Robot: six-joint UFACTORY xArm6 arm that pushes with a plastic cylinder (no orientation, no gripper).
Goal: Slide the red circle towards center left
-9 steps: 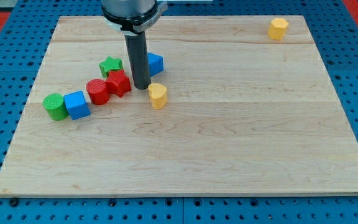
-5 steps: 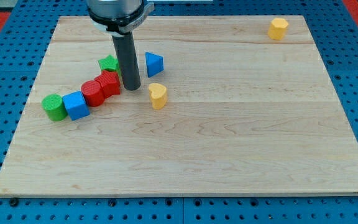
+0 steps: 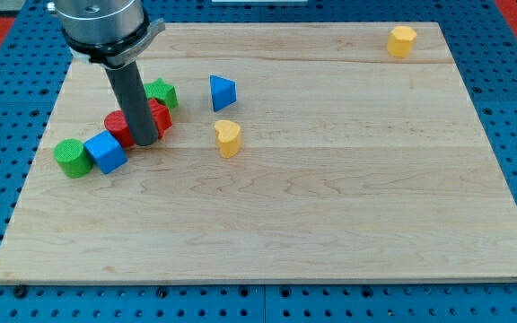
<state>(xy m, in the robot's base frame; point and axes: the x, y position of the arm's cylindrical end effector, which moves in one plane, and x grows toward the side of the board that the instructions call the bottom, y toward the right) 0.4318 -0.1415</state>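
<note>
The red circle (image 3: 118, 126) lies at the board's left, half hidden behind my rod. My tip (image 3: 144, 142) rests against its right side, in front of a second red block (image 3: 159, 115). A blue cube (image 3: 106, 152) touches the red circle's lower left, and a green cylinder (image 3: 71, 157) sits left of the cube. A green star (image 3: 161, 91) lies just above the red blocks.
A blue triangle (image 3: 222, 92) and a yellow heart (image 3: 228, 137) lie right of the cluster. A yellow block (image 3: 401, 40) sits at the top right corner. The wooden board (image 3: 330, 197) lies on a blue pegboard.
My rod has swept left, pushing the red circle, the other red block, the blue cube and the green cylinder leftwards. The blue triangle and yellow heart stay put.
</note>
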